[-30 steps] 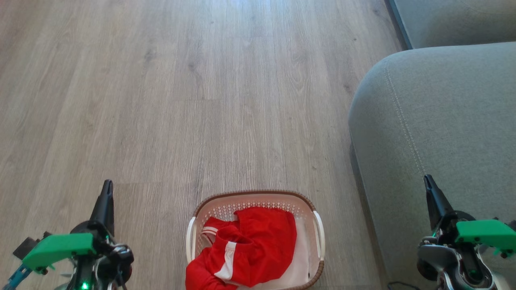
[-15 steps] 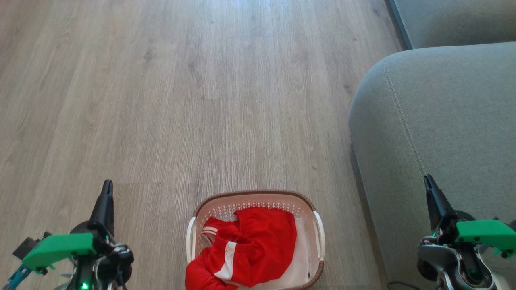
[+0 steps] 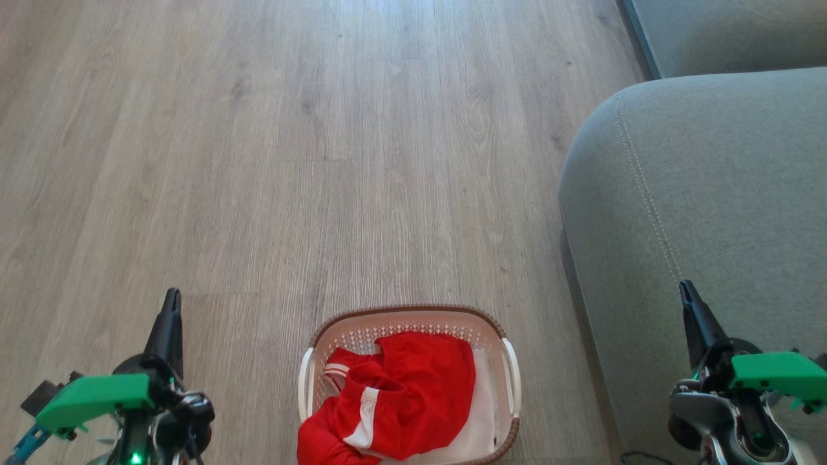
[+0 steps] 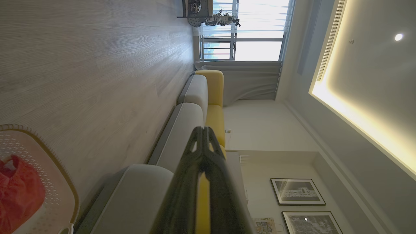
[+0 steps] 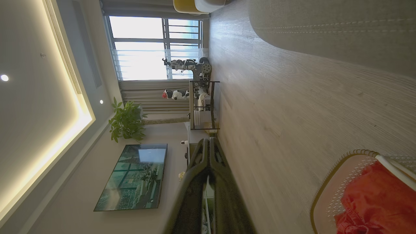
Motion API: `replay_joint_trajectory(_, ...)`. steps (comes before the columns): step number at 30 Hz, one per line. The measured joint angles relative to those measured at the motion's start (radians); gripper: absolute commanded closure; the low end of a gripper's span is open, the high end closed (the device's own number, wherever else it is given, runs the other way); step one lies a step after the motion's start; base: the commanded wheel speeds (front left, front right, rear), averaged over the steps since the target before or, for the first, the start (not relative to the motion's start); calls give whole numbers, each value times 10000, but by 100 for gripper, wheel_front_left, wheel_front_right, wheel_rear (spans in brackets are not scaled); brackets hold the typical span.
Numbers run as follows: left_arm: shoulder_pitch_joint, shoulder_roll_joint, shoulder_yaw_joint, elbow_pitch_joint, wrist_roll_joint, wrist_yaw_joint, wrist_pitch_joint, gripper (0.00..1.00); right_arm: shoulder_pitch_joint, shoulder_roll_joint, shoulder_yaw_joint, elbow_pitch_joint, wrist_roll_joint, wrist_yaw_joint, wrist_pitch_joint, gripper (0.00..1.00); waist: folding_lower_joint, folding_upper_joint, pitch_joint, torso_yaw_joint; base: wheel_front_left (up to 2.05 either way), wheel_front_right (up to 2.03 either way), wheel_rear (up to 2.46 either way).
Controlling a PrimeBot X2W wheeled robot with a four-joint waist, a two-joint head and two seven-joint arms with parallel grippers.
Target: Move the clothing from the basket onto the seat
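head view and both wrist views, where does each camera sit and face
Head view: on head, facing down at floor, basket, seat; left gripper and right gripper shut at bottom corners.
Left wrist view: left wrist, rolled sideways, along its shut fingers toward window.
Right wrist view: right wrist, sideways, past shut fingers toward television.
Shared: basket of clothing.

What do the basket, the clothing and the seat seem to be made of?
The basket: likely moulded plastic, matte cream, perforated walls. The clothing: thin, probably synthetic fabric, slight sheen, soft folds. The seat: matte woven upholstery, visible stitching.
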Motion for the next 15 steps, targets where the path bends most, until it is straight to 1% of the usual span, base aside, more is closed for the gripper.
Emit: replay_joint_trajectory(15,0,0,0,0,0,0,0,100,0,0,0,0,0,0,0,100,0,0,0,0,0,0,0)
